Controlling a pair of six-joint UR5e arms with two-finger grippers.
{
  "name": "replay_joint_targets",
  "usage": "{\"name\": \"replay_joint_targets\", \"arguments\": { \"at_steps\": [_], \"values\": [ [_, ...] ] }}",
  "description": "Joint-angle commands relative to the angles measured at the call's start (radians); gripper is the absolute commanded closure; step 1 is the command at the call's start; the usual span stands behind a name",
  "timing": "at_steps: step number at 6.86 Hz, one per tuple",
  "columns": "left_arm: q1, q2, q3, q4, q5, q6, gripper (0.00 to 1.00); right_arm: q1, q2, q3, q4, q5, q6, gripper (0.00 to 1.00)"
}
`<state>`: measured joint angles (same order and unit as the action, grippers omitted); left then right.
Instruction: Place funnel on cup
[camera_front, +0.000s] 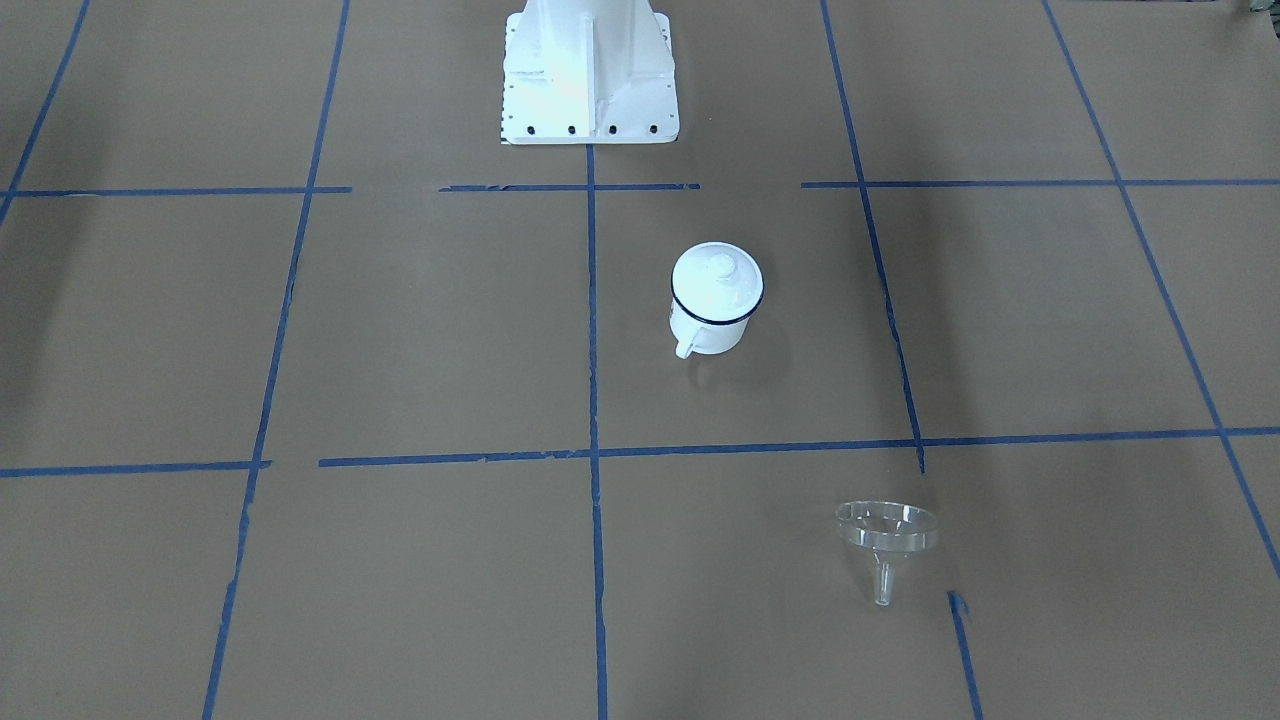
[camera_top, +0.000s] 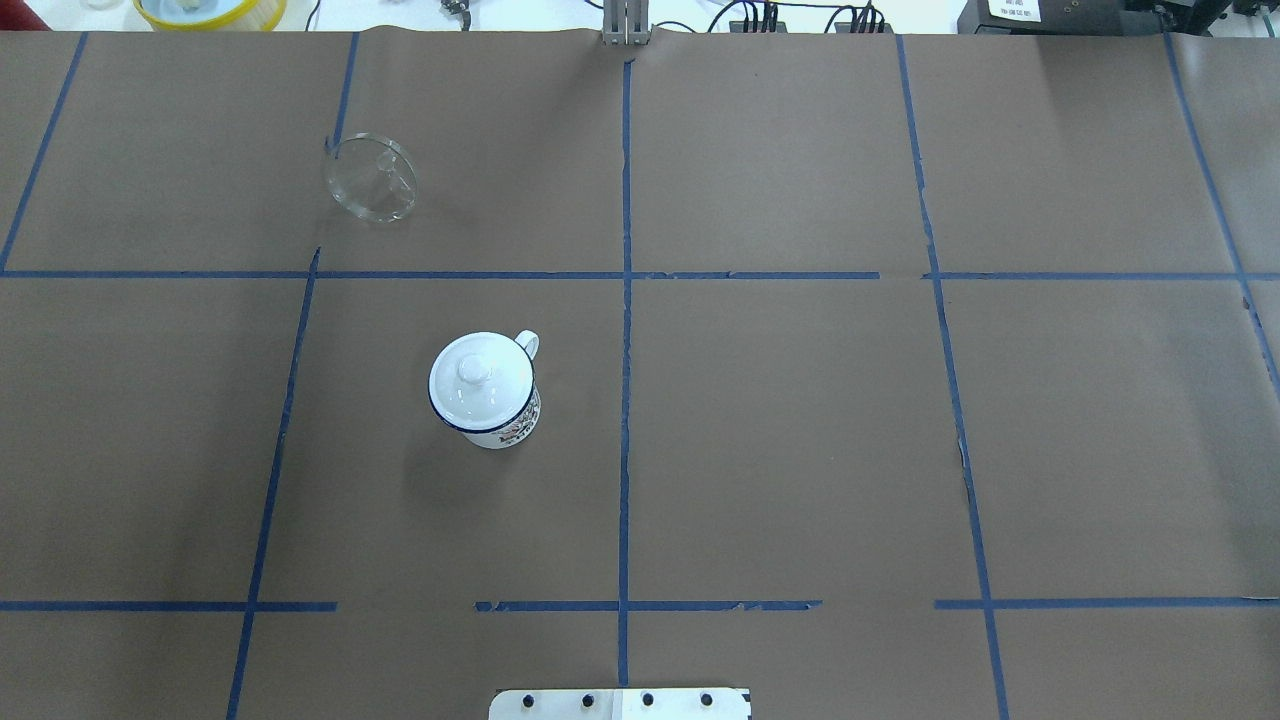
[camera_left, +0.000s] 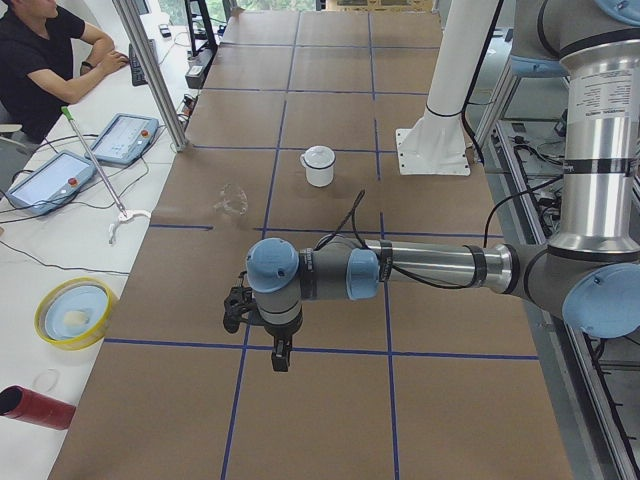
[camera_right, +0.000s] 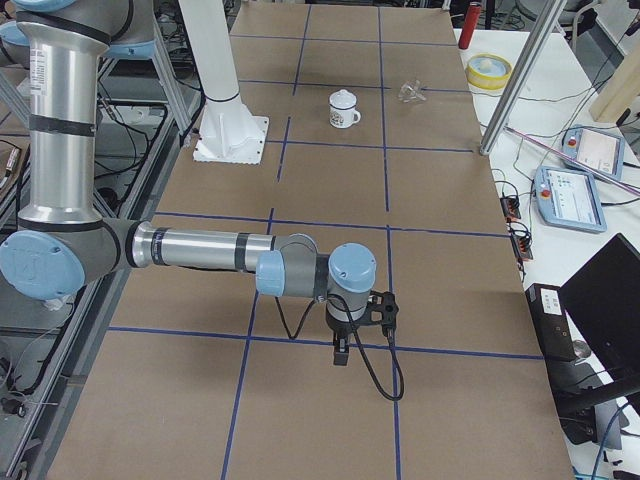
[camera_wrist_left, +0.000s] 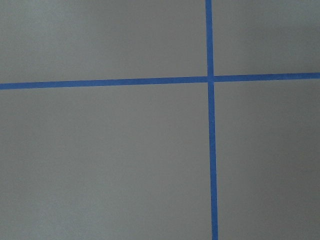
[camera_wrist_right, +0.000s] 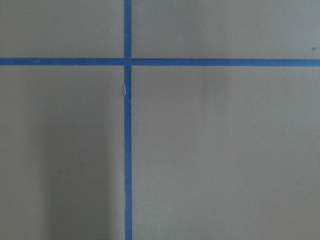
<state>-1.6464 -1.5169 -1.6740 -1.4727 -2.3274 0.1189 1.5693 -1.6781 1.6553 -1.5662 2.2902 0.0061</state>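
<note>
Funnel (camera_front: 886, 530): transparent, wide round cone, short narrow spout

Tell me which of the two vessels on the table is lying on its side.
The clear funnel lies tipped over, its rim on edge and its spout pointing sideways. The white mug stands upright with a lid on top.

Clear funnel (camera_front: 887, 527), white blue-rimmed cup (camera_front: 714, 336), brown table (camera_front: 420, 330), blue tape grid (camera_front: 592, 330)

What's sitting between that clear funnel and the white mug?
No object: in the overhead view only bare brown paper and one blue tape line lie between the funnel and the cup.
</note>
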Motion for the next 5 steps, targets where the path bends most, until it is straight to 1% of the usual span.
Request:
{"name": "replay_joint_targets", "arguments": {
  "at_steps": [1, 5],
  "values": [
    [0.0, 0.007, -0.004, 0.0, 0.002, -0.001, 0.0, 0.0, 0.0, 0.001, 0.0, 0.0, 0.0, 0.0],
    [0.0, -0.008, -0.013, 0.002, 0.005, -0.002, 0.0, 0.0, 0.0, 0.0, 0.0, 0.0, 0.0, 0.0]
  ]
}}
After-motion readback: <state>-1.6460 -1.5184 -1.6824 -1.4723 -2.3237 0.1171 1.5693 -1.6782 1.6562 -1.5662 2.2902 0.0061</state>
